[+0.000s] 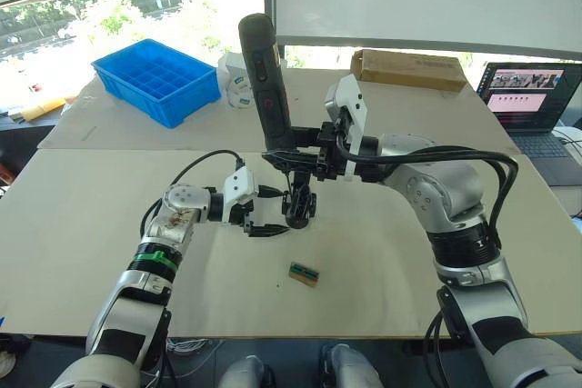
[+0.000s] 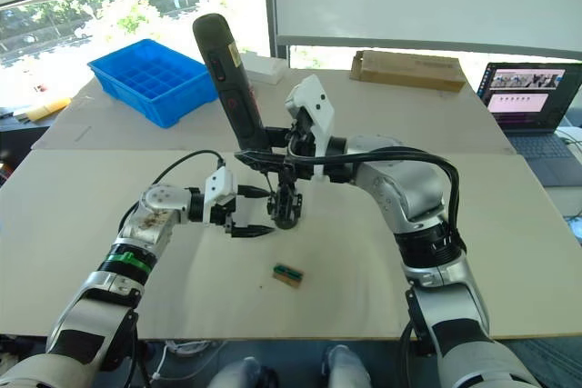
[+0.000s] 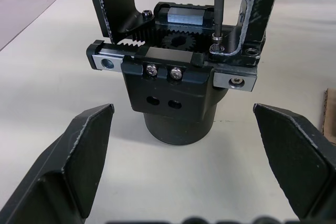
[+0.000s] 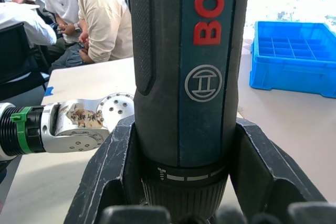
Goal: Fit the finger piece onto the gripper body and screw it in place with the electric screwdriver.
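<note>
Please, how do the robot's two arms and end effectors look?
Both arms are silver-grey metal with black joints and black cables. The left arm wears a green band. Each white wrist carries an end effector, left and right, with two black pointed fingers.

The gripper body (image 1: 299,207) stands at frame centre on the table (image 1: 82,224). The electric screwdriver (image 1: 265,84) rises above it; the left gripper (image 1: 265,212) sits just left.

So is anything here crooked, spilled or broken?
Nothing spilled or broken. The electric screwdriver leans rather than standing straight, its bit on a screw at the gripper body. A small green-topped block lies alone on the table. The left gripper waits open.
</note>
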Available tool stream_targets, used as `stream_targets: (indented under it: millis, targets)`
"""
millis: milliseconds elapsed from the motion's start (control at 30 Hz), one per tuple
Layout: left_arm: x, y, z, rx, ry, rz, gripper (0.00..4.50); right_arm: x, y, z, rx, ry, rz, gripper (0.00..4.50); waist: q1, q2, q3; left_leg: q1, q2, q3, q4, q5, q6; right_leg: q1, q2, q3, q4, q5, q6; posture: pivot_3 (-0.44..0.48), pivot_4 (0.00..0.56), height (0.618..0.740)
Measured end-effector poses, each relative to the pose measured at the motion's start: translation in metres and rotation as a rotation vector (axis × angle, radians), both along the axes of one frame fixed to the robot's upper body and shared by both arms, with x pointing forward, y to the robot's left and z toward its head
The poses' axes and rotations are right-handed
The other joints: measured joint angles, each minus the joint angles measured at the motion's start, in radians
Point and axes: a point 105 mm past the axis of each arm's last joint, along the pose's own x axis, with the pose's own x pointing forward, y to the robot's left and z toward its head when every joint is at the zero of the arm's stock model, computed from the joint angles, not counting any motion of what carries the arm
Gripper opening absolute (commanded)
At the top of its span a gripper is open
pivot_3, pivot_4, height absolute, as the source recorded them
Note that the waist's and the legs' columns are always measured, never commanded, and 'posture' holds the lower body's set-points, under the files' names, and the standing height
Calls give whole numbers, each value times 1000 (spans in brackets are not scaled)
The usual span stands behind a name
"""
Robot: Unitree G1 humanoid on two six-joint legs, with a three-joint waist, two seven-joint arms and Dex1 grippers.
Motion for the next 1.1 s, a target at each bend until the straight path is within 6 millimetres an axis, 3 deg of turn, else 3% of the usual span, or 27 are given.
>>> stream_targets:
  millis: [300,600,700,733,800,1100]
  targets:
    - [6,-15,-24,-5,50,43,4500,-12,-5,-4,22,-87,22,1924,5,0,0,0,0,0,0,0,0,0,0,0,0,0,0,0,150,738]
    - [14,-29,-21,-35,41,52,4500,-19,-9,-8,27,-142,35,1924,4,0,0,1,0,0,0,0,0,0,0,0,0,0,0,0,150,738]
    - [15,-28,-21,-36,40,54,3677,-19,-10,-8,31,-150,34,1924,5,0,0,1,0,0,0,0,0,1,0,0,0,0,0,0,150,738]
    - [14,-28,-22,-34,43,46,3071,-19,-10,-9,33,-152,33,1924,6,0,0,1,0,0,0,0,0,1,0,0,0,0,0,0,150,738]
    - [13,-30,-23,-37,46,34,2301,-19,-11,-9,35,-159,33,1924,6,-1,0,1,0,0,0,0,0,1,0,0,0,0,0,0,150,738]
    - [15,-29,-25,-23,50,36,2304,-15,-14,-18,25,-138,56,1924,6,-1,-1,5,-1,1,0,0,0,3,0,3,0,0,0,0,150,738]
